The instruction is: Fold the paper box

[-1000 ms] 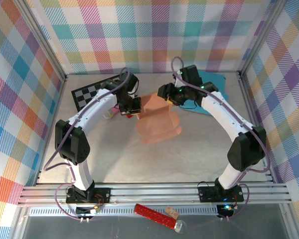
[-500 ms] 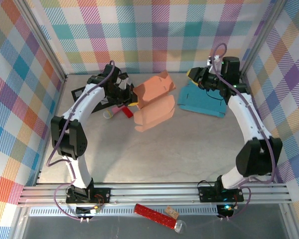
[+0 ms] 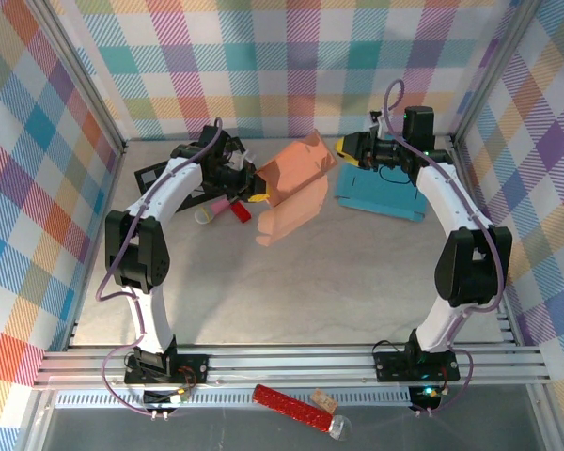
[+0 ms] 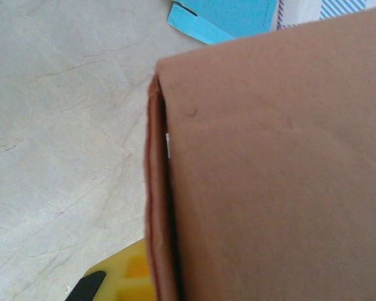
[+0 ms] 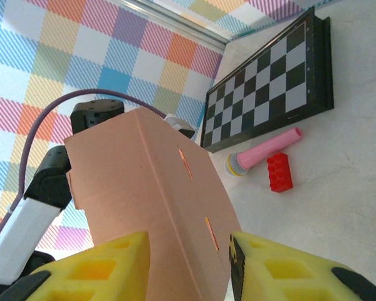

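Paper box (image 3: pixel 296 162), raised off the worktop (image 3: pixel 357 272) toward twelve o'clock. Left fingers (image 4: pixel 128 282) clenched on its nine o'clock end, probably to steady it. The right fingers (image 5: pixel 113 263) are part open just short of the three o'clock edge, seemingly to crease it.

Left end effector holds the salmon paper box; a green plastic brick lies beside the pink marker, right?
The plastic brick is red, not green, as the right wrist view shows. The left end effector does hold the salmon paper box, and the brick lies beside the pink marker.
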